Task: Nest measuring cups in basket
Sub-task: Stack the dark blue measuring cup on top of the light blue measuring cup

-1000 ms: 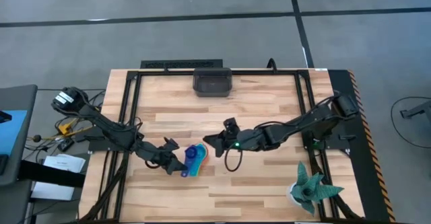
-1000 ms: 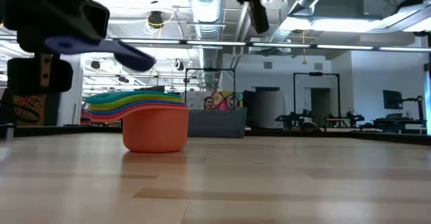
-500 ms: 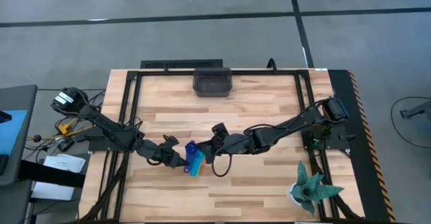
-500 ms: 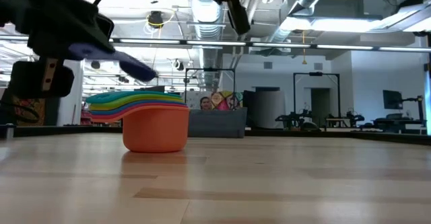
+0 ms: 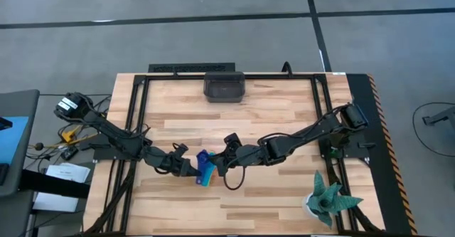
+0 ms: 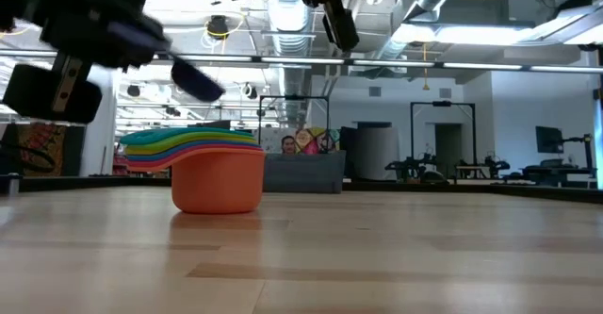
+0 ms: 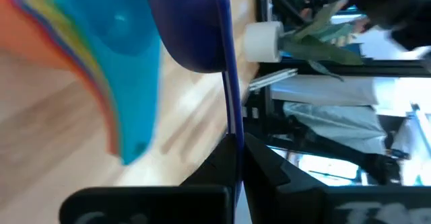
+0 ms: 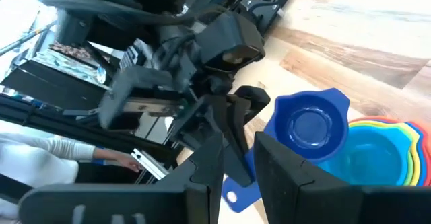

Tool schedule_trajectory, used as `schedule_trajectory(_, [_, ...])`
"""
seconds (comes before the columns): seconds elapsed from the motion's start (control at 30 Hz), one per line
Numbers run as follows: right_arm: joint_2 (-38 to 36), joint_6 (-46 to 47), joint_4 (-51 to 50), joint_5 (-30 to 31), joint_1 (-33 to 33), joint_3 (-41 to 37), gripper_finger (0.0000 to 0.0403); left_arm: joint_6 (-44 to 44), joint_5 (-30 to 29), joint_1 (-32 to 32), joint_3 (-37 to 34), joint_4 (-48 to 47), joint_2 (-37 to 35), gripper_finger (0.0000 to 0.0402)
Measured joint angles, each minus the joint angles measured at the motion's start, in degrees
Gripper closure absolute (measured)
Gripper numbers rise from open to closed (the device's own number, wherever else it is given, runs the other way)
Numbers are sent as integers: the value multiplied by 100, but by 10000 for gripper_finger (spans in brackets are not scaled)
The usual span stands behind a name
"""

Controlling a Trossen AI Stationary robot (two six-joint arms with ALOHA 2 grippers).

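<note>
The left gripper has its jaws closed on the flat handle of the royal blue cup, holding it just above the nested stack of cups — orange at the bottom — which stands on the surface near the middle of its front half. The right gripper hangs close beside them, jaws parted and empty. The basket sits at the back edge, well apart.

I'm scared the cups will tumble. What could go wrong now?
The left pincer pinches the royal blue cup only by its thin handle, so it might twist or drop. It hangs above the stack of cups, so a bump could knock that over. The right pincer is close and could collide.
</note>
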Motion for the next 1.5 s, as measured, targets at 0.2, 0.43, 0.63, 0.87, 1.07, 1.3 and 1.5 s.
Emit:
schedule_trajectory(0.2, [0, 17, -3, 2, 44, 0, 296, -75, 190, 53, 167, -166, 0, 401])
schedule_trajectory(0.43, [0, 28, 6, 25, 87, 0, 296, -132, 265, 195, 160, -360, 98, 401])
schedule_trajectory(0.63, [-4, 102, 4, 222, 333, 0, 296, -144, 86, -10, 171, 405, 633, 401])
schedule_trajectory(0.87, [-7, 52, -286, 357, 437, -2, 296, 131, 127, 9, 167, 907, 1213, 401])
schedule_trajectory(1.07, [-7, 65, -266, 291, 398, -2, 296, 198, 595, 184, 165, 933, 1298, 401])
schedule_trajectory(1.3, [-7, 65, -260, 274, 405, -2, 296, 131, 857, 417, 165, 898, 1298, 401])
schedule_trajectory(1.5, [-7, 65, -260, 280, 419, -2, 296, 63, 880, 437, 165, 884, 1298, 401])
